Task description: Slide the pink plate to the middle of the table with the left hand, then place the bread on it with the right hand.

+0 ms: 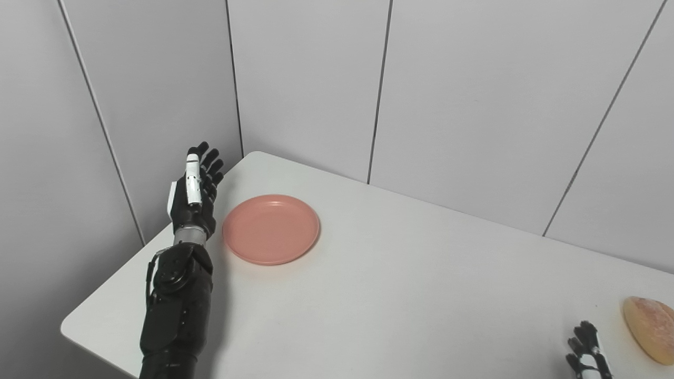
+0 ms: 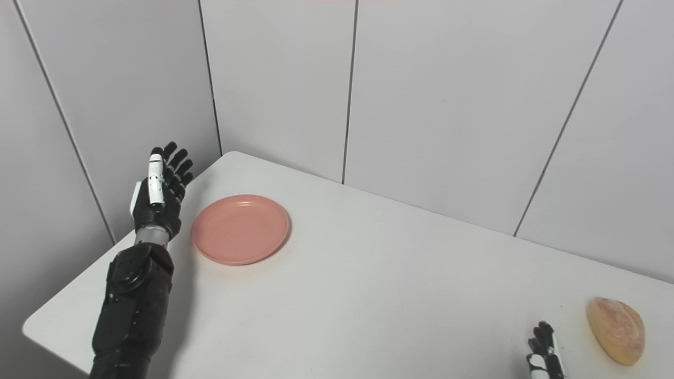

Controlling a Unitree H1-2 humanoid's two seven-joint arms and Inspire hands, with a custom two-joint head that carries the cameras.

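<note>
Right hand (image 2: 545, 352) low beside edge-side bread (image 2: 617, 330), fingers unreadable; spread-fingered left hand (image 1: 194, 197) beside pink plate (image 1: 271, 228).

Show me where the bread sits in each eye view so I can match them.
Left eye view: bread at the lower right, cut by the picture's right edge.
Right eye view: bread at the lower right, fully in view.
Shared landmark: the pink plate beside the left robot hand.

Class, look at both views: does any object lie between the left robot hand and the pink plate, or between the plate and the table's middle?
Nothing visible does. The left robot hand is open beside the pink plate, and the table toward the middle is bare.
</note>
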